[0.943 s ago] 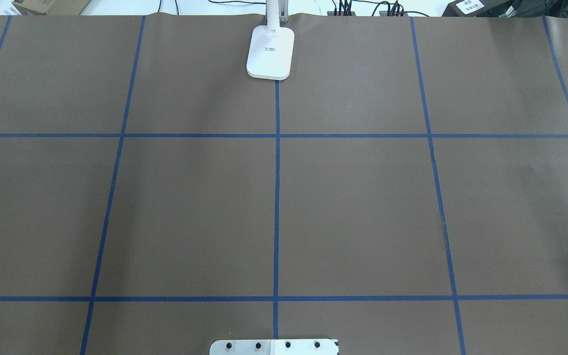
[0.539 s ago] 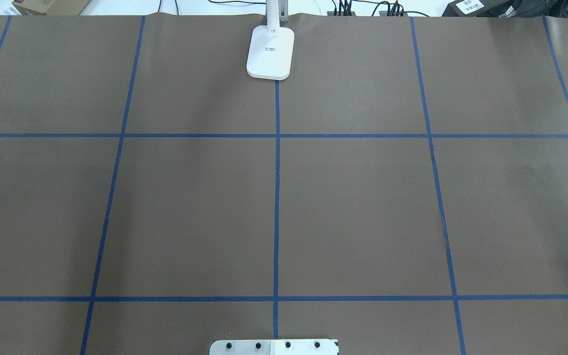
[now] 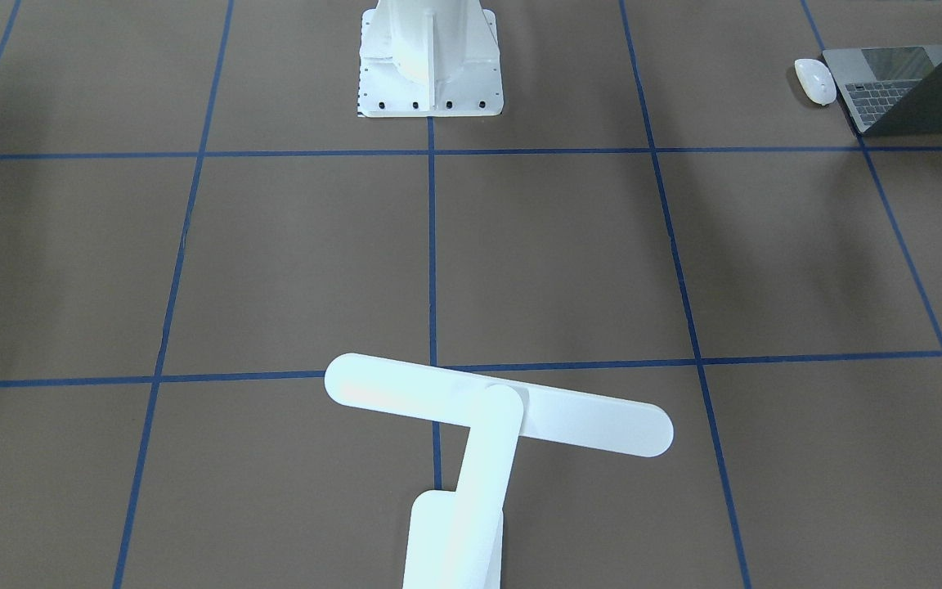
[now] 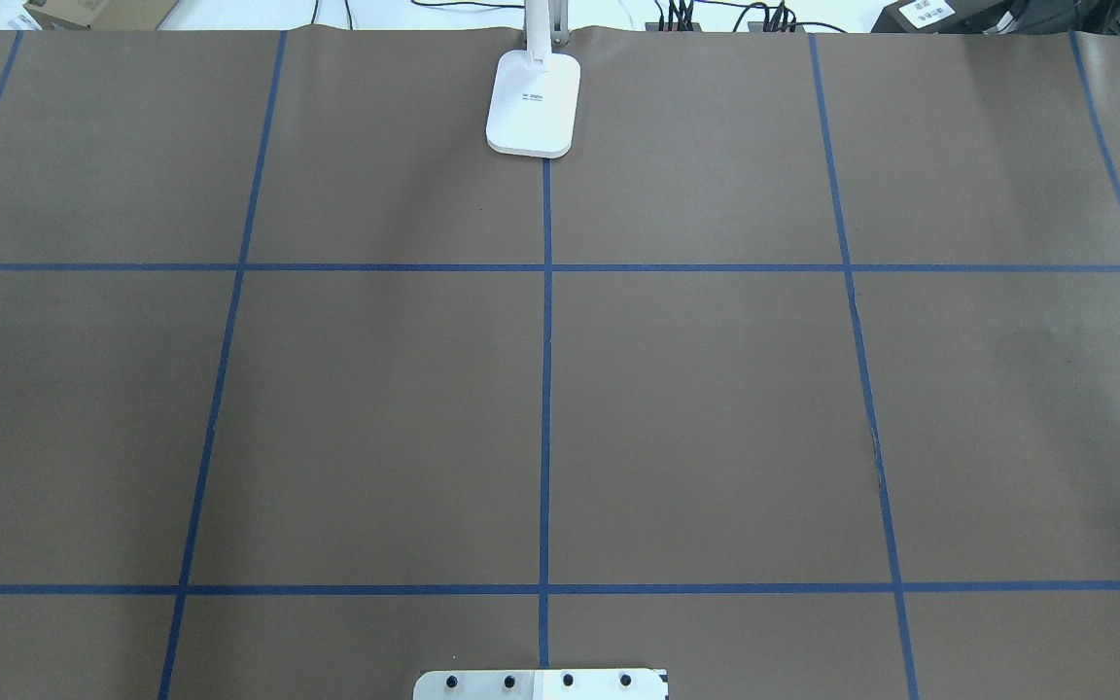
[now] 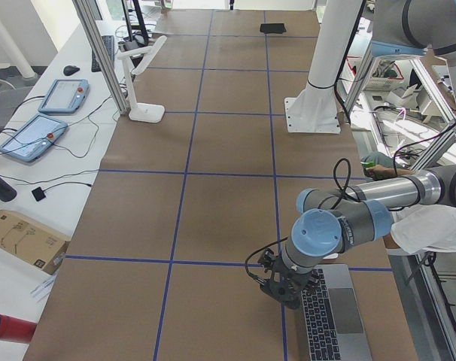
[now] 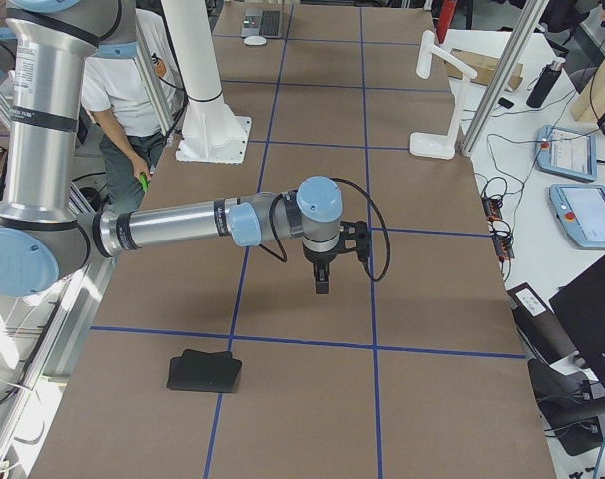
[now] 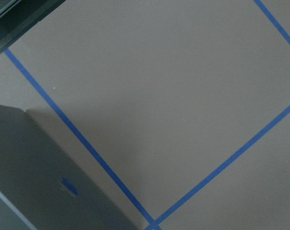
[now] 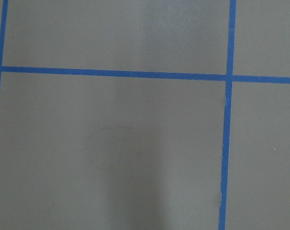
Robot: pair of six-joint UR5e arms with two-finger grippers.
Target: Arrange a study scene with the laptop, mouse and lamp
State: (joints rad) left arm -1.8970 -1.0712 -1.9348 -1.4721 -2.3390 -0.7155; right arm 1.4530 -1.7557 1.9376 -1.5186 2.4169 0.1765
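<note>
The dark-grey laptop [image 3: 904, 90] stands open at the table's corner on my left, and it also shows in the exterior left view [image 5: 329, 323]. Its lid fills the lower left of the left wrist view [image 7: 39, 177]. The white mouse [image 3: 815, 81] lies beside the laptop. The white lamp [image 3: 497, 405] stands at the far middle edge, base [image 4: 533, 105] on the centre line. My left gripper [image 5: 287, 289] hangs next to the laptop's edge; I cannot tell whether it is open or shut. My right gripper [image 6: 322, 282] hangs over bare table, state unclear.
The white bolted pedestal [image 3: 430, 57] stands at the robot's side of the table. A flat black pad [image 6: 204, 371] lies near the table's right end. An operator [image 6: 133, 100] stands behind the robot. Control tablets [image 5: 32, 135] and cables lie beyond the far edge.
</note>
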